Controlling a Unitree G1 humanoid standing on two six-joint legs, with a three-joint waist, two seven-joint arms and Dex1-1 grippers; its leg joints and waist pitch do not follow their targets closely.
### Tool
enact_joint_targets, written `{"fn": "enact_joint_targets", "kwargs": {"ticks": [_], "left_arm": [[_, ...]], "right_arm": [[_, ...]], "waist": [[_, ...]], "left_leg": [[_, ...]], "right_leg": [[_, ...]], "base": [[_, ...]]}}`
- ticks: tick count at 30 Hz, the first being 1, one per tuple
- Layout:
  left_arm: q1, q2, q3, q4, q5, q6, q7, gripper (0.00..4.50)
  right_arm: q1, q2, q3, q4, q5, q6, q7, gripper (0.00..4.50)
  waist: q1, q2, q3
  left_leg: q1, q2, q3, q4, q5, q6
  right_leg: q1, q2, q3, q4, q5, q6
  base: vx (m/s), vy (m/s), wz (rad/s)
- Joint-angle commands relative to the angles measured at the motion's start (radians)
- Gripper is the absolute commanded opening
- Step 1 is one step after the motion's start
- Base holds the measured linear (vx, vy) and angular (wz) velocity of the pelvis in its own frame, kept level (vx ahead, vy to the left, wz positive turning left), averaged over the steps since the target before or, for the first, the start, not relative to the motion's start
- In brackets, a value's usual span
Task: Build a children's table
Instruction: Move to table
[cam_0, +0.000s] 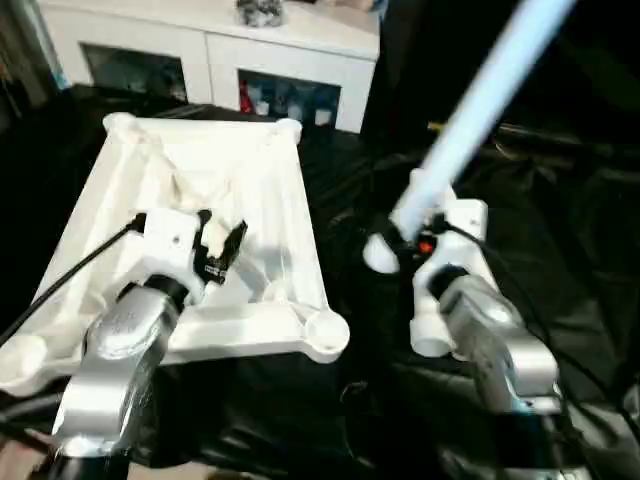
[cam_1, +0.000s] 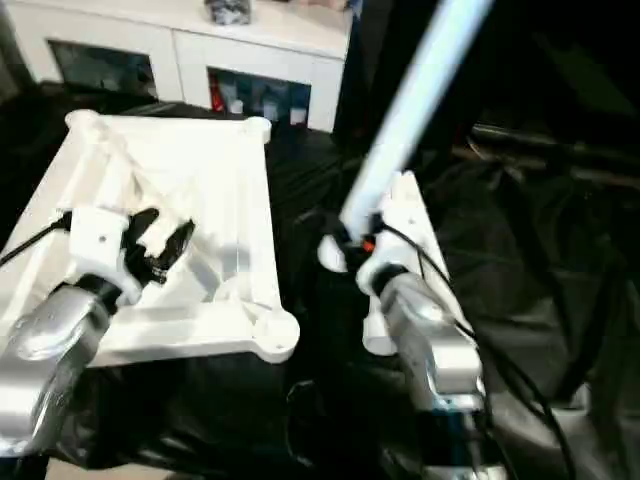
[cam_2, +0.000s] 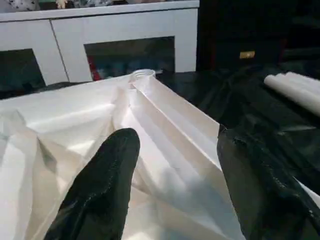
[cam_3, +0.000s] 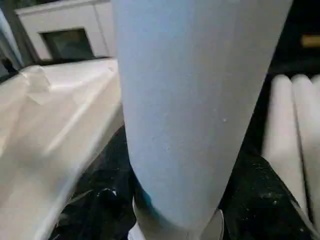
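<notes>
1. Tabletop: a white plastic rectangle lying upside down on black sheeting, its ribbed underside facing up. Raised ribs run diagonally from the corners toward the centre, and a round socket sits at each visible corner.
2. Left gripper: poised over the middle of the ribbed underside, its two black fingers spread apart with nothing between them; the ribs show through the gap in the left wrist view.
3. Leg: a long, tapered white tube, grasped near its lower end by the right gripper and slanting up and away to the right of the tabletop, clear of the sockets.
4. Spare legs: further white tubes lying side by side on the sheeting, to the right of the tabletop.
5. Cabinet: white, with glass doors, standing behind the tabletop.
</notes>
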Motion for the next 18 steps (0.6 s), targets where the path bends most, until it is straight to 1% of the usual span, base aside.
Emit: {"fn": "enact_joint_targets", "kwargs": {"ticks": [1,2,3,4,5,6,7,8,9,10,11,12,13,14,15,16,17,18], "left_arm": [[-0.033,-0.016,-0.013,0.032,0.006,-0.011,-0.003,2.86],[-0.038,-0.021,-0.013,0.034,0.004,-0.010,-0.002,2.86],[-0.042,-0.028,-0.009,0.034,-0.002,-0.005,0.002,2.86],[-0.036,-0.033,-0.006,0.027,-0.003,-0.003,0.009,2.86],[-0.031,-0.031,-0.011,0.018,0.014,-0.017,0.022,2.86],[-0.031,-0.031,-0.011,0.018,0.014,-0.017,0.022,2.86],[-0.019,-0.016,-0.023,0.010,0.049,-0.043,0.036,2.86],[-0.014,-0.013,-0.026,0.006,0.059,-0.055,0.039,2.86],[-0.001,-0.013,-0.026,-0.006,0.058,-0.057,0.040,2.86],[0.006,-0.016,-0.024,-0.011,0.055,-0.051,0.042,2.86],[0.019,-0.025,-0.017,-0.021,0.049,-0.041,0.047,2.86],[0.028,-0.032,-0.011,-0.029,0.050,-0.030,0.054,2.86],[0.035,-0.036,-0.009,-0.036,0.054,-0.022,0.063,2.86],[0.042,-0.038,-0.007,-0.042,0.060,-0.014,0.072,2.86],[0.046,-0.043,-0.004,-0.048,0.051,0.002,0.073,2.86],[0.055,-0.052,0.001,-0.059,0.046,0.021,0.085,2.86],[0.057,-0.055,0.003,-0.062,0.046,0.025,0.091,2.86],[0.060,-0.060,0.008,-0.065,0.042,0.035,0.103,2.86]], "right_arm": [[0.011,-0.007,-0.011,-0.090,0.007,0.028,-0.006,1.90],[0.014,-0.008,-0.013,-0.099,0.011,0.032,-0.006,1.90],[0.017,-0.007,-0.017,-0.106,0.013,0.033,-0.008,1.90],[0.016,-0.008,-0.016,-0.098,0.010,0.028,-0.011,1.90],[0.007,-0.011,-0.016,-0.080,0.005,0.022,-0.013,1.90],[0.007,-0.011,-0.016,-0.080,0.005,0.022,-0.013,1.90],[0.000,-0.012,-0.015,-0.069,0.005,0.020,-0.011,1.90],[-0.003,-0.012,-0.015,-0.065,0.004,0.019,-0.010,1.90],[-0.008,-0.012,-0.012,-0.060,0.003,0.018,-0.007,1.90],[-0.016,-0.012,-0.010,-0.054,0.003,0.017,-0.003,1.90],[-0.022,-0.011,-0.006,-0.050,0.002,0.020,0.000,1.90],[-0.029,-0.008,-0.004,-0.047,0.002,0.025,0.004,1.90],[-0.034,-0.006,-0.003,-0.042,0.002,0.027,0.007,1.90],[-0.038,-0.004,-0.001,-0.038,0.003,0.028,0.010,1.90],[-0.042,-0.003,0.001,-0.030,0.002,0.027,0.013,1.90],[-0.053,-0.002,0.006,-0.011,0.000,0.022,0.019,1.90],[-0.058,-0.001,0.008,-0.002,-0.002,0.020,0.021,1.90],[-0.066,-0.001,0.010,0.010,-0.004,0.016,0.024,1.90]], "waist": [[0.037,-0.012,-0.071],[0.043,-0.006,-0.072],[0.040,-0.006,-0.073],[0.042,-0.006,-0.074],[0.034,-0.005,-0.072],[0.029,0.008,-0.071],[0.021,0.020,-0.071],[-0.015,0.040,-0.074],[-0.036,0.052,-0.075],[-0.040,0.043,-0.074],[-0.051,0.057,-0.069],[-0.058,0.059,-0.071],[-0.063,0.043,-0.073],[-0.060,0.044,-0.076],[-0.059,0.040,-0.079],[-0.058,0.001,-0.081],[-0.049,-0.024,-0.081],[-0.028,-0.044,-0.089]], "left_leg": [[-0.026,0.044,-0.050,0.027,-0.089,0.117],[-0.049,0.046,-0.065,0.049,-0.071,0.126],[-0.084,0.039,-0.092,0.084,-0.054,0.121],[-0.084,0.033,-0.103,0.090,-0.049,0.106],[-0.074,0.028,-0.101,0.058,-0.022,0.109],[-0.058,0.028,-0.093,0.017,-0.001,0.116],[-0.025,0.032,-0.077,-0.029,0.025,0.121],[0.025,0.050,-0.078,-0.070,-0.008,0.161],[0.027,0.085,-0.099,-0.093,-0.100,0.089],[0.026,0.100,-0.104,-0.106,-0.175,0.015],[0.040,0.159,-0.132,-0.151,-0.357,-0.169],[0.048,0.188,-0.153,-0.167,-0.369,-0.186],[0.049,0.222,-0.179,-0.174,-0.324,-0.128],[0.049,0.228,-0.181,-0.173,-0.291,-0.049],[0.051,0.225,-0.180,-0.173,-0.283,-0.004],[0.046,0.195,-0.156,-0.165,-0.297,0.105],[0.006,0.100,-0.097,-0.113,-0.280,0.154],[-0.032,0.034,-0.048,-0.049,-0.244,0.143]], "right_leg": [[0.093,-0.254,0.169,-0.138,-0.380,-0.165],[0.104,-0.278,0.184,-0.139,-0.386,-0.179],[0.118,-0.292,0.189,-0.133,-0.370,-0.207],[0.101,-0.268,0.177,-0.132,-0.340,-0.250],[0.092,-0.219,0.142,-0.122,-0.314,-0.283],[0.080,-0.177,0.111,-0.112,-0.306,-0.284],[0.065,-0.122,0.070,-0.103,-0.298,-0.270],[0.016,-0.019,0.019,-0.042,-0.214,-0.211],[0.017,-0.004,0.008,-0.014,-0.125,-0.158],[0.020,-0.006,0.009,-0.014,-0.093,-0.133],[0.004,-0.005,-0.005,0.017,-0.061,-0.071],[-0.006,-0.006,-0.010,0.038,-0.071,-0.055],[-0.020,-0.017,-0.013,0.080,-0.121,-0.032],[-0.027,-0.030,-0.009,0.093,-0.157,-0.026],[-0.025,-0.035,-0.004,0.091,-0.165,-0.033],[-0.002,-0.050,0.014,0.070,-0.157,-0.056],[0.025,-0.087,0.052,-0.014,-0.111,-0.116],[0.041,-0.122,0.079,-0.068,-0.137,-0.147]], "base": [[0.000,0.000,0.00],[0.013,0.073,-0.09],[0.013,0.073,-0.09],[0.001,0.119,-0.12],[-0.025,0.166,-0.02],[-0.025,0.166,-0.02],[-0.026,0.203,0.06],[-0.029,0.213,0.11],[-0.029,0.213,0.11],[-0.048,0.186,0.17],[-0.044,0.113,0.23],[-0.044,0.113,0.23],[0.000,0.000,0.00],[-0.047,-0.066,0.03],[-0.047,-0.066,0.03],[-0.062,-0.129,-0.01],[-0.073,-0.157,-0.05],[-0.073,-0.157,-0.05]]}}
